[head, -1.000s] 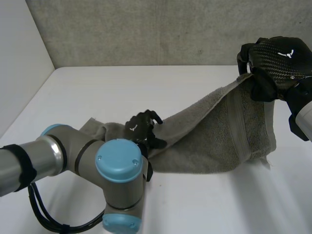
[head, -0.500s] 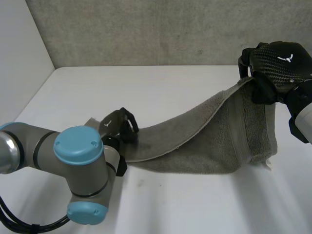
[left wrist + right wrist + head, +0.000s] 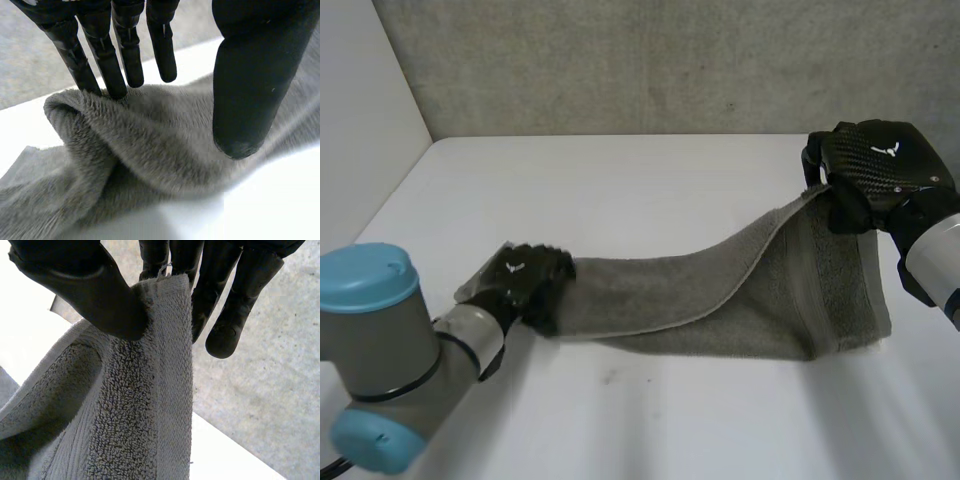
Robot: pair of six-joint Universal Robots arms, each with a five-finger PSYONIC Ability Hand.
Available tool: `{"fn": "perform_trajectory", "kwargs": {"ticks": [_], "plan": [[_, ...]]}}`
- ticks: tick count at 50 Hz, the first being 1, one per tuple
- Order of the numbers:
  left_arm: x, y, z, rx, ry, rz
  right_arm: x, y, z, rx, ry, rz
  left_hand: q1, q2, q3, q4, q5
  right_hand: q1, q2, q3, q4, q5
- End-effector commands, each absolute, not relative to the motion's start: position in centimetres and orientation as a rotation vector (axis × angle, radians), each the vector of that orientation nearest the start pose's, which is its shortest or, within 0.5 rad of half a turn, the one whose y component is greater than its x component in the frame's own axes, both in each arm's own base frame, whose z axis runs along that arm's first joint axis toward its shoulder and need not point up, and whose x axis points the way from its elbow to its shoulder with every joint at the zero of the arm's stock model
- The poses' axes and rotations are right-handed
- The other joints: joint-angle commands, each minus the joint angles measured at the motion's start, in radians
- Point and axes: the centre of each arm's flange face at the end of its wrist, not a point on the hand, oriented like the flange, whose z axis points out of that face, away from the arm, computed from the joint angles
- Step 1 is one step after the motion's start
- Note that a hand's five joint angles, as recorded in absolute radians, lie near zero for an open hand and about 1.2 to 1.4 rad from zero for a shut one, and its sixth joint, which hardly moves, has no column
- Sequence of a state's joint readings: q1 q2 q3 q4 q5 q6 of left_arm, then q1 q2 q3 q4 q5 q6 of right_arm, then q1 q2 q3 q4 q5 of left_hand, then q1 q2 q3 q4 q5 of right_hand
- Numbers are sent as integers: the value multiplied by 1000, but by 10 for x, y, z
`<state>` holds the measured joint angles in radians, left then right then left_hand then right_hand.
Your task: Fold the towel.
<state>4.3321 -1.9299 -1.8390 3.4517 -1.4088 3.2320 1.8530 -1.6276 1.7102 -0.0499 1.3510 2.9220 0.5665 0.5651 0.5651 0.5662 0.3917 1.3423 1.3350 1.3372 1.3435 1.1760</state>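
The towel point(image 3: 720, 290) lies stretched across the tabletop point(image 3: 620, 190) between both hands.

Left hand point(image 3: 525, 280): open over one bunched end. A raised fold lies loose beneath its fingers point(image 3: 120, 55) and thumb point(image 3: 250, 75).

Right hand point(image 3: 870, 170): pinches the opposite edge between thumb point(image 3: 85, 285) and fingers, lifted off the tabletop. The cloth hangs below its palm.

A grey wall point(image 3: 650, 60) stands beyond both hands.

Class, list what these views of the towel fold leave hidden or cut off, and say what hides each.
- Head view: the end of the towel under the left hand, covered by that hand's back.
- Head view: where the right hand pinches the towel, hidden by the hand's own shell.
- Right wrist view: the towel's hanging part, cut off by the picture's edge.
- Left wrist view: the towel's far stretch, cut off by the edge.
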Motion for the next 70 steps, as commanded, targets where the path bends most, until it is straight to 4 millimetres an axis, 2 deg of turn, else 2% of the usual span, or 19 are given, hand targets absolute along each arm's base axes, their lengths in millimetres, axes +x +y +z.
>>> {"fn": "perform_trajectory", "kwargs": {"ticks": [1, 9, 14, 20, 22, 23, 25, 31, 32, 34, 39, 41, 42, 44, 50, 52, 58, 63, 70], "plan": [[-241, -224, 131, 1057, 2640, -1811, 223, -244, 278, -732, 2021, -2024, 210, 212, 212, 211, 211, 54, 61, 59, 53, 46], [-233, -230, 128, 1022, 2636, -1797, 224, -246, 269, -738, 2044, -1996, 220, 221, 221, 220, 220, 54, 61, 59, 53, 46], [-234, -242, 128, 1009, 2601, -1838, 224, -247, 265, -740, 2053, -1987, -267, -265, -265, -266, -266, 54, 61, 59, 53, 46], [-237, -252, 127, 1002, 2559, -1890, 224, -248, 261, -742, 2065, -1973, -238, -237, -237, -238, -238, 54, 61, 59, 53, 46], [-238, -258, 125, 996, 2546, -1905, 225, -248, 260, -742, 2069, -1968, -17, -15, -15, -16, -16, 54, 61, 59, 53, 46], [-238, -258, 125, 996, 2546, -1905, 225, -249, 259, -742, 2070, -1966, -15, -14, -14, -15, -15, 54, 61, 59, 53, 46], [-240, -263, 122, 996, 2537, -1918, 225, -249, 258, -745, 2073, -1963, 288, 290, 290, 289, 289, 54, 61, 59, 53, 46], [-242, -270, 123, 991, 2499, -1963, 225, -250, 257, -771, 2078, -1976, 651, 652, 652, 651, 651, 54, 61, 59, 53, 46], [-241, -272, 125, 982, 2481, -1983, 224, -250, 258, -772, 2078, -1983, 828, 829, 829, 828, 828, 54, 61, 59, 53, 46], [-240, -275, 129, 965, 2460, -2009, 224, -251, 260, -772, 2073, -1991, 830, 831, 831, 830, 830, 54, 61, 59, 53, 46], [-232, -279, 154, 908, 2396, -2093, 221, -256, 270, -757, 2057, -2036, 830, 831, 831, 830, 830, 54, 61, 59, 53, 46], [-232, -276, 185, 893, 2300, -2198, 218, -257, 274, -758, 2055, -2052, 830, 831, 831, 830, 830, 54, 61, 59, 53, 46], [-232, -276, 185, 892, 2300, -2198, 217, -258, 281, -763, 2049, -2075, 830, 831, 831, 830, 830, 54, 61, 59, 53, 46], [-230, -267, 221, 852, 2236, -2302, 216, -255, 287, -784, 2056, -2081, 830, 831, 831, 830, 830, 54, 61, 59, 53, 46], [-226, -247, 255, 811, 2305, -2375, 213, -239, 281, -966, 2204, -1921, 830, 831, 831, 830, 830, 54, 61, 59, 53, 46], [-222, -237, 259, 838, 2422, -2295, 213, -234, 277, -1022, 2234, -1878, 830, 831, 831, 830, 830, 54, 61, 59, 53, 46], [-204, -235, 251, 766, 2651, -2034, 214, -233, 253, -1180, 2334, -1726, 830, 831, 831, 830, 830, 54, 61, 59, 53, 46], [-192, -237, 225, 693, 2902, -1667, 213, -229, 239, -1237, 2392, -1600, 830, 831, 831, 830, 830, 54, 61, 59, 53, 46], [-192, -246, 199, 801, 2936, -1463, 223, -237, 215, -1349, 2413, -1448, 830, 831, 831, 830, 830, 54, 61, 59, 53, 46]]}}
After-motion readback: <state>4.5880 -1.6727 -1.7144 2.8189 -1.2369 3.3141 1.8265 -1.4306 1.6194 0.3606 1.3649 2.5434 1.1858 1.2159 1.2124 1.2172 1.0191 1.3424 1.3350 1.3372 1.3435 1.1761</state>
